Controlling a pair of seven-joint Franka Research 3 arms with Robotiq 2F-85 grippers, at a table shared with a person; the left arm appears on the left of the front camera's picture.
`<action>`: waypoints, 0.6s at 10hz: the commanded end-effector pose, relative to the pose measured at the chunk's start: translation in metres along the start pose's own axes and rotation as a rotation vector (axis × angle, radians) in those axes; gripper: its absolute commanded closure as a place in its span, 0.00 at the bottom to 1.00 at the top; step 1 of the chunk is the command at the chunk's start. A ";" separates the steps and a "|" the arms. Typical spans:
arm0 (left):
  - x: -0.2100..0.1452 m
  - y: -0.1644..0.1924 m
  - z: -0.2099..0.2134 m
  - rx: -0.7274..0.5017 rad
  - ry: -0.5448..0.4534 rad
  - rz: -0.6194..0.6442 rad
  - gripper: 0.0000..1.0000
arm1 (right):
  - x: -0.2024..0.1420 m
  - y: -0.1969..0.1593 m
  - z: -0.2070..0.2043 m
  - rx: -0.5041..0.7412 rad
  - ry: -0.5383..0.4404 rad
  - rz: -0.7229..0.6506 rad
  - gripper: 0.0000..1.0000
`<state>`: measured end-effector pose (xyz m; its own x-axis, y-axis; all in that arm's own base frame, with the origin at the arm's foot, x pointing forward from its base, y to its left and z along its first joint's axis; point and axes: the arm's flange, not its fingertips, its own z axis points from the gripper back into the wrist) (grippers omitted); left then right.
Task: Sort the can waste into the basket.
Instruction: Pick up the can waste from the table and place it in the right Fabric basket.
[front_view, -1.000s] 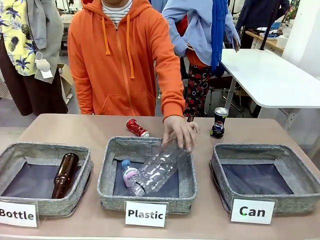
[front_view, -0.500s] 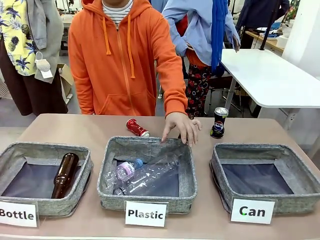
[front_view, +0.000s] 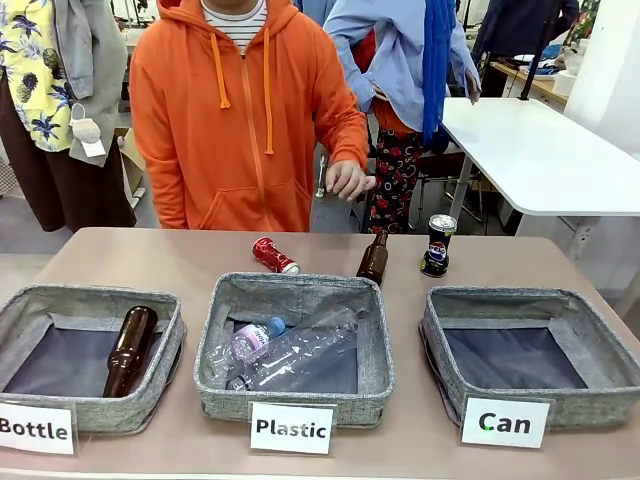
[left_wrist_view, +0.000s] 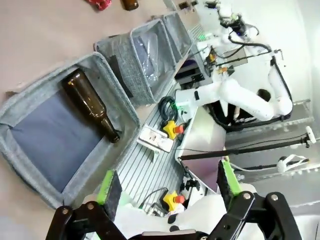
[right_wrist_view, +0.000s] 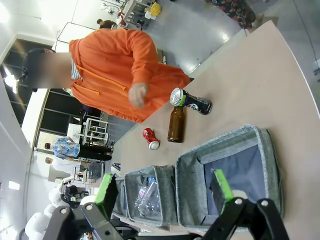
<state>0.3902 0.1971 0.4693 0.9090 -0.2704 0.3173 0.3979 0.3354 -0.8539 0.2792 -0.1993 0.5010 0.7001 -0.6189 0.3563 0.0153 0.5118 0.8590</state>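
My left pincer (left_wrist_view: 167, 180), right pincer (right_wrist_view: 162, 186): apart, empty. Upright black can (front_view: 437, 245) just behind basket (front_view: 590, 408), brown bottle (front_view: 373, 259) near; careless reach may topple can or catch bottle.

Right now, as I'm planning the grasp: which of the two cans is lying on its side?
The crushed red can lies on its side behind the middle bin; the dark can stands upright farther right.

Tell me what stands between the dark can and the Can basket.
Nothing visible: the dark can stands just beyond the Can basket, bare table between. The brown bottle lies off to its side.
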 end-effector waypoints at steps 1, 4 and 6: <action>0.043 -0.051 -0.059 0.153 0.115 0.104 0.00 | 0.002 -0.001 -0.002 0.028 -0.018 0.023 0.00; 0.136 -0.094 -0.162 0.473 0.189 0.193 0.00 | 0.002 -0.001 -0.002 0.028 -0.018 0.023 0.00; 0.192 -0.108 -0.240 0.693 0.250 0.180 0.00 | 0.002 -0.001 -0.002 0.028 -0.018 0.023 0.00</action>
<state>0.4669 -0.1007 0.5338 0.9388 -0.3306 0.0972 0.3328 0.7969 -0.5042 0.2790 -0.1994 0.5012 0.6996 -0.6189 0.3571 0.0151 0.5125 0.8586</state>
